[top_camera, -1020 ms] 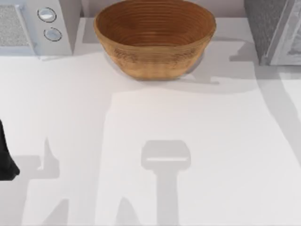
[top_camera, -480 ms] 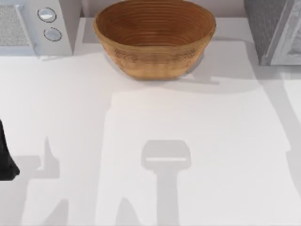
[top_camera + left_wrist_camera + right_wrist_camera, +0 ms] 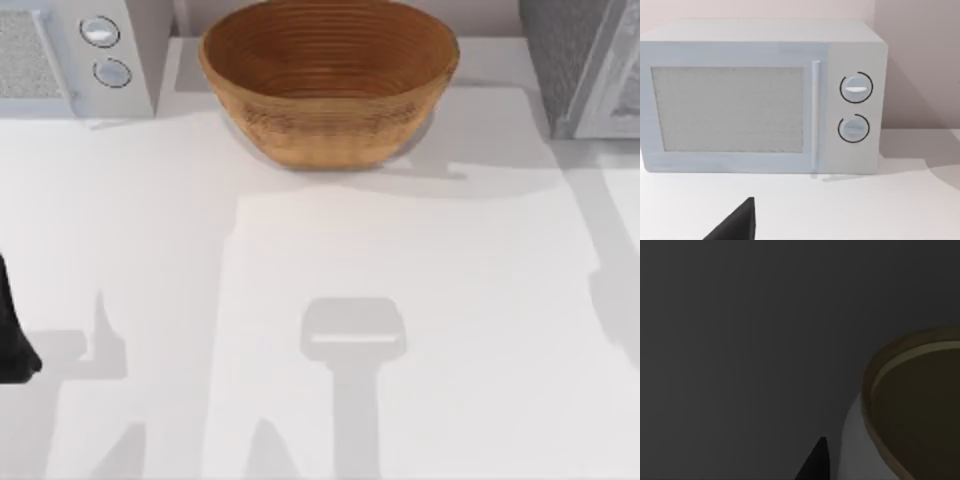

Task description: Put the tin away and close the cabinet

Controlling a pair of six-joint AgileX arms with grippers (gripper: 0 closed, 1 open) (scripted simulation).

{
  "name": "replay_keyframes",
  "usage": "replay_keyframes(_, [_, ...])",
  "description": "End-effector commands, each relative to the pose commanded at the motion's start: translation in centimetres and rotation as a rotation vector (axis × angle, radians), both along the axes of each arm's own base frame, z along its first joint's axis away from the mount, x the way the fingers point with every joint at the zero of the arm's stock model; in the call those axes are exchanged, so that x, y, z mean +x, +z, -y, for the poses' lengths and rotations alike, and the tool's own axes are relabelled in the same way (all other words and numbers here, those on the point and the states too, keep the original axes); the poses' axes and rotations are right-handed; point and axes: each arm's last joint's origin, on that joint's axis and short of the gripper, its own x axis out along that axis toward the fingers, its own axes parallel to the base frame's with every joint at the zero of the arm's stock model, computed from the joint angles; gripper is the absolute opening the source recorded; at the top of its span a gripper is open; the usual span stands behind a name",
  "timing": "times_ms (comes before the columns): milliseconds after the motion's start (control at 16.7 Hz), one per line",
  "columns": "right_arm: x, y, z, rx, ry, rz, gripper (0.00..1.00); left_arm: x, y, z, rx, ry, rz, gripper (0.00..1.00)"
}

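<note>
Tin (image 3: 910, 410) is seen close against the right gripper's finger (image 3: 815, 462) in dark surroundings; grip cannot be told. Left arm (image 3: 12, 335) is parked at the table's (image 3: 420, 300) left edge.

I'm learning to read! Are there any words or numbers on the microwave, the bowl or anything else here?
None: no words, numbers or signs can be read here.
The microwave is blank, and its two dials carry only plain marks.
The woven bowl has no label.
The cabinet at the table's right has no writing.
The right wrist view is dark.
</note>
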Motion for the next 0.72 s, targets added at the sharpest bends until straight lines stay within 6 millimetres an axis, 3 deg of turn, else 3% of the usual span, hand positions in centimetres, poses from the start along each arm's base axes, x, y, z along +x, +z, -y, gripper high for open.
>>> replay_keyframes(360, [0.42,-0.25,0.06,0.0,0.0,-0.004,0.0,0.0,0.0,0.0,0.0,0.0,0.0,1.0])
replay_keyframes(720, [0.42,-0.25,0.06,0.0,0.0,-0.004,0.45,0.0,0.0,0.0,0.0,0.0,0.0,1.0])
